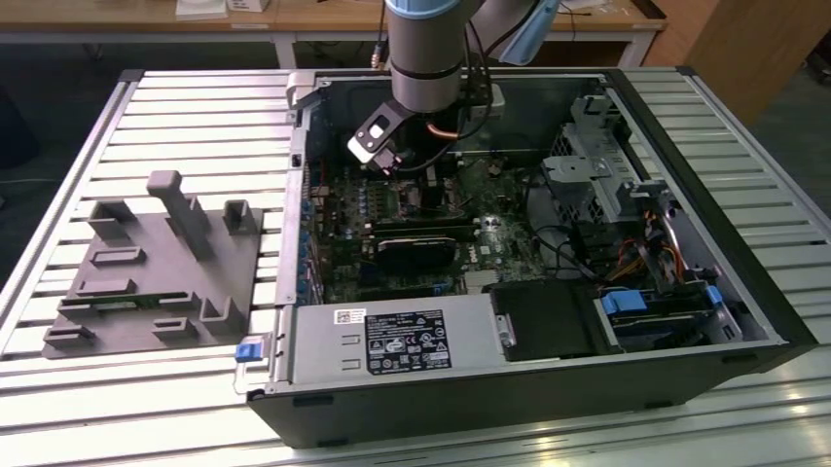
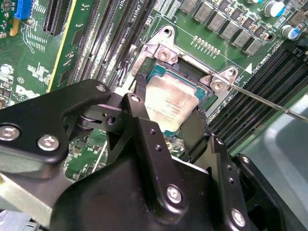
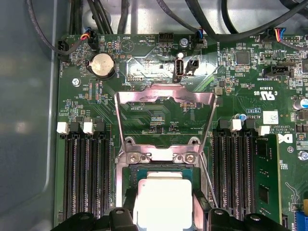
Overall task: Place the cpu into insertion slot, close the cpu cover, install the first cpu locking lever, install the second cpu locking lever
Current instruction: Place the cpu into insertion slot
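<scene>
The cpu [image 2: 168,106], a pale silver square chip, sits between my black fingers [image 2: 138,98] right at the insertion slot [image 2: 166,54] on the green board. My gripper [image 2: 168,114] is shut on the chip's two opposite edges. In the first wrist view the cpu [image 3: 161,195] lies within the slot's silvery rim [image 3: 159,156], with the gripper [image 3: 162,214] around it. The cpu cover [image 3: 166,95] is swung open and stands up behind the slot. A thin locking lever [image 2: 269,101] sticks out beside the slot. In the exterior view the gripper [image 1: 413,167] reaches down inside the computer case.
Long black memory slots [image 3: 84,178] flank the socket on both sides. A black block [image 1: 415,248] lies on the board in front of the arm. A power supply [image 1: 389,341] and drive bays [image 1: 649,302] fill the case's near side. A grey fixture [image 1: 156,263] rests on the table at the exterior view's left.
</scene>
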Tool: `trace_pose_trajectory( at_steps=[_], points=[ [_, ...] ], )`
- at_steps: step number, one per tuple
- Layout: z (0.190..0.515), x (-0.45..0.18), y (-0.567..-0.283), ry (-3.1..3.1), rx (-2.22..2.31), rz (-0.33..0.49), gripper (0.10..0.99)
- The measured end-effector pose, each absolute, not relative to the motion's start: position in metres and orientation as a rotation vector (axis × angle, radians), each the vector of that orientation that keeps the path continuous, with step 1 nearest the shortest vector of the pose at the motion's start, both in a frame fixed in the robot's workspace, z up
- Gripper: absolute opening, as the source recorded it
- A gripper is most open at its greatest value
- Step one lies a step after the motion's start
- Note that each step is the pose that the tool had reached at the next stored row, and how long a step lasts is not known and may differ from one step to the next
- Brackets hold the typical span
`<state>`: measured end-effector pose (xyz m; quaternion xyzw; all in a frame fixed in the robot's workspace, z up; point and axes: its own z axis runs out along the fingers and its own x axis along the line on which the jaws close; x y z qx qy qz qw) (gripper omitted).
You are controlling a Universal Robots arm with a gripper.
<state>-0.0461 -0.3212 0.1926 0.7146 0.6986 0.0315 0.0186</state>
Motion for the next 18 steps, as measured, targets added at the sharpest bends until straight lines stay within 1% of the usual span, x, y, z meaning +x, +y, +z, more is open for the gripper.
trace_pose_trajectory(
  at_steps=[18],
  points=[
    [0.1920,-0.0460,-0.3211,2.170,2.218,0.099,0.537]
  ],
)
